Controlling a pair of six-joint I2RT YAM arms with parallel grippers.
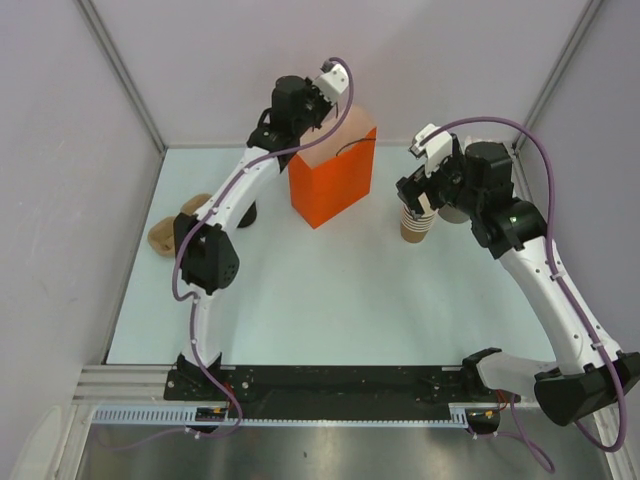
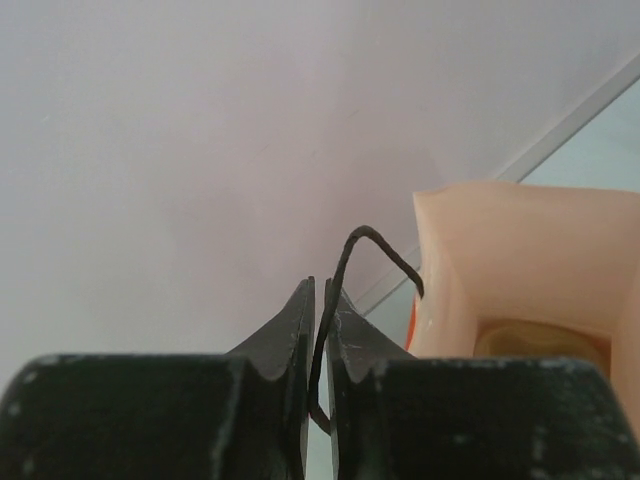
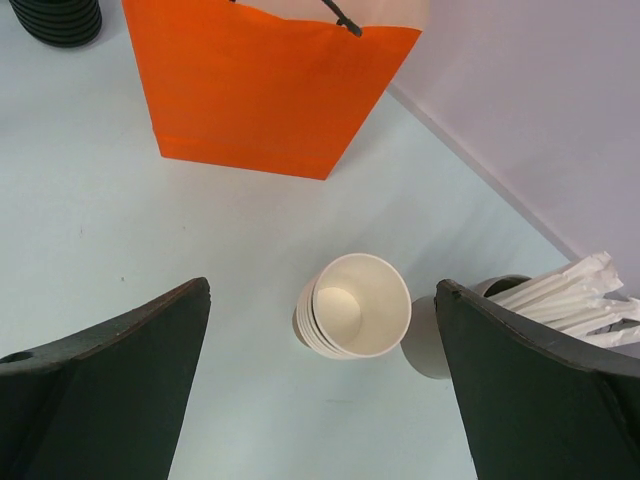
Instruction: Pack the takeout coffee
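Note:
An orange paper bag [image 1: 330,178] stands at the back middle. My left gripper [image 1: 326,88] is above its far edge, shut on the bag's thin black handle [image 2: 368,236], pinched between the fingertips [image 2: 300,310]. The bag's pale inside [image 2: 520,260] shows a tan rounded shape [image 2: 538,340] low down; I cannot tell what it is. No single cup with a lid shows clearly. My right gripper [image 3: 322,284] is open and empty, hovering over the stack of tan cups [image 3: 355,305], which also shows in the top view [image 1: 415,226].
A grey cylinder of white sticks [image 3: 560,295] stands just right of the cup stack. A stack of black lids [image 3: 55,18] sits left of the bag. Brown paper pieces [image 1: 172,230] lie at the table's left edge. Walls close the back and sides.

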